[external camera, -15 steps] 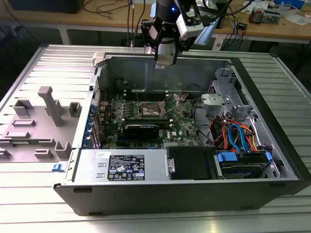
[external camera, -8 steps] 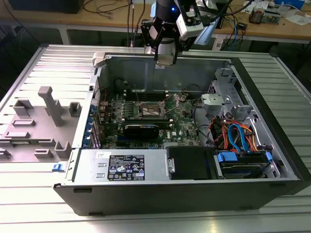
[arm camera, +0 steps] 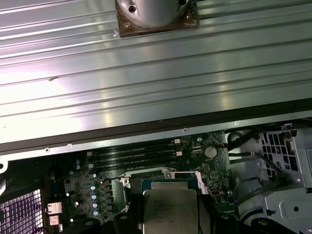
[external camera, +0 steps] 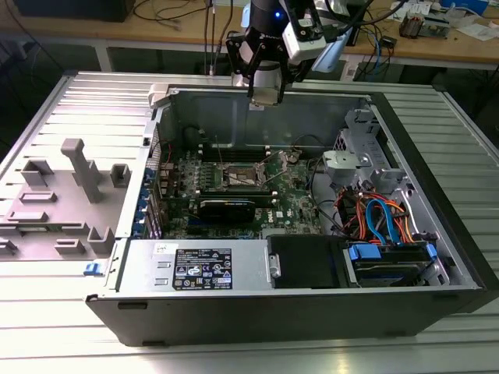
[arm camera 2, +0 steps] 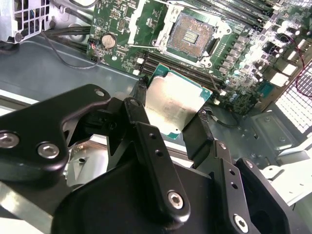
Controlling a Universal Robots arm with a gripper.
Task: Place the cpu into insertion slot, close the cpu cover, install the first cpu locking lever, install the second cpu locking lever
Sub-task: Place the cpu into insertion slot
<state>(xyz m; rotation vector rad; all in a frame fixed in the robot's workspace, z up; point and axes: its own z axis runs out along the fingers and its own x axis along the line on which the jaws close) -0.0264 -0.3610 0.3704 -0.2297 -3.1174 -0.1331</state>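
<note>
Right now, in the exterior view, the insertion slot sits on the green motherboard inside the open computer case. Your end effector hangs above the case's rear wall, slightly toward the exterior view's right of the slot and well apart from it.

In the second wrist view, the fingers are clamped on two opposite edges of the cpu. The slot, uncovered and dark-centred, lies beyond the cpu's far edge. What seems to be the cpu cover stands raised beside the slot, though you can't be sure. The cpu's near edge shows between the fingers, and the locking levers are thin but visible.
</note>
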